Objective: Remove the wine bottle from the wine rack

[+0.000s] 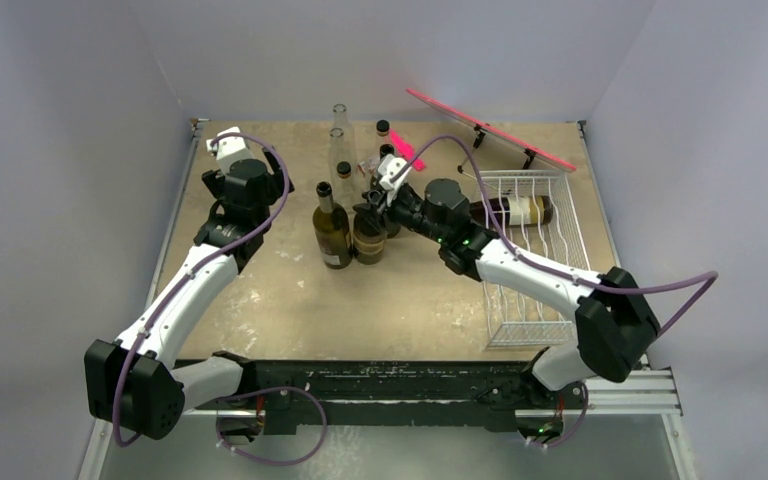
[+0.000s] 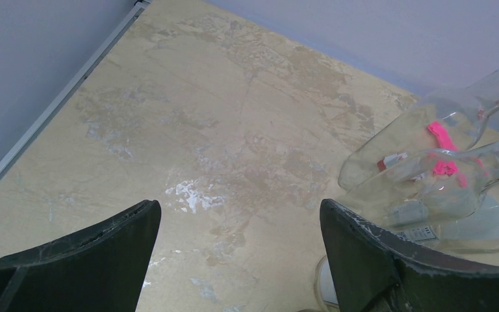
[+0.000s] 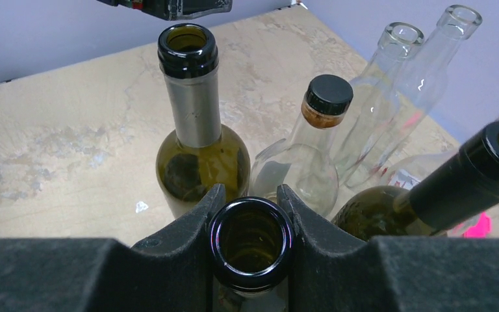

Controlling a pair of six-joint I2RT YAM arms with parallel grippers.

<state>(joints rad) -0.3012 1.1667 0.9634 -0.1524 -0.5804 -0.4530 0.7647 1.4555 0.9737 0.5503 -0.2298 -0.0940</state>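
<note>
- One bottle [image 3: 251, 244] pinched at neck by R gripper [image 3: 251, 207], upright mid-table, 9 o'clock of rack [image 1: 535, 290].
- L gripper [image 2: 237, 208] spread, holds nothing.
- Likely next: seat base flat, open, lift straight; don't clip neighbours [image 3: 195, 130].
- 2nd bottle [image 1: 515, 211] lies at rack's 12 o'clock.

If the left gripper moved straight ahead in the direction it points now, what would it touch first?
Probably the back wall: the left gripper is open and points only slightly downward, high above the table. The clear bottles stand off to its right, though depth is unclear.
</note>
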